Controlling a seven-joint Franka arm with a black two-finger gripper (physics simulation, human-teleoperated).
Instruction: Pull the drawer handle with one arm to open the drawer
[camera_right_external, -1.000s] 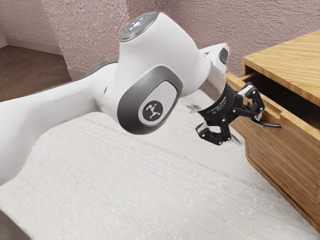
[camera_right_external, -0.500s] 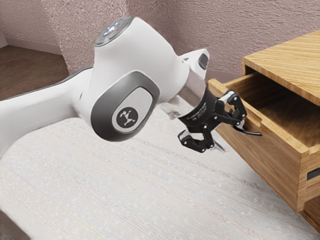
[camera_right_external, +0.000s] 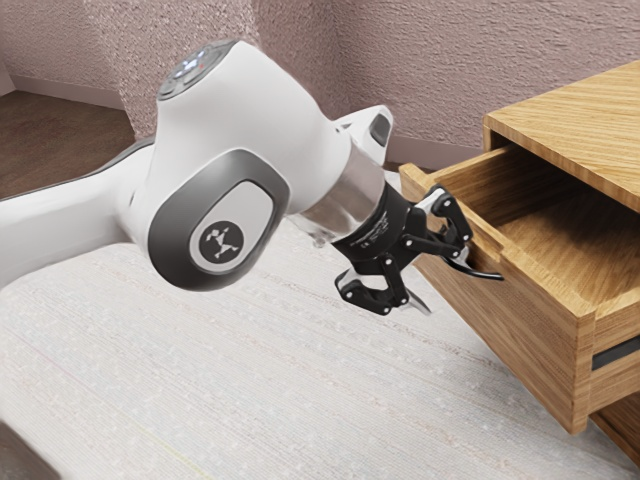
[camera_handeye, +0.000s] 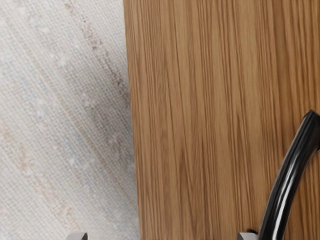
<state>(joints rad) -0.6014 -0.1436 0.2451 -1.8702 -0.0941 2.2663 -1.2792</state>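
Drawer (camera_right_external: 510, 310): found standing part-way out of the wooden cabinet (camera_right_external: 570, 120) at the exterior view's right, its bare interior exposed and its front panel well forward of the cabinet face. The black handle (camera_right_external: 484, 272) is a curved bar standing off the front panel, which leaves a gap behind it for a finger to enter. The gripper (camera_right_external: 442, 275) is presented square to the panel at handle height, the arm coming in from the exterior view's left along the line of drawer travel, so that any pull acts straight outward rather than across the runners. Its fingers stand wide apart and are not clamped on anything. In the wrist view one fingertip (camera_handeye: 246, 235) lies just beside the bar, apparently touching it, with the other well clear over the floor (camera_handeye: 60, 125). Judgement: the bar is being hooked by a single finger, not pinched. The opening is judged still in progress. The hooked hold could slip if the pull strays sideways.
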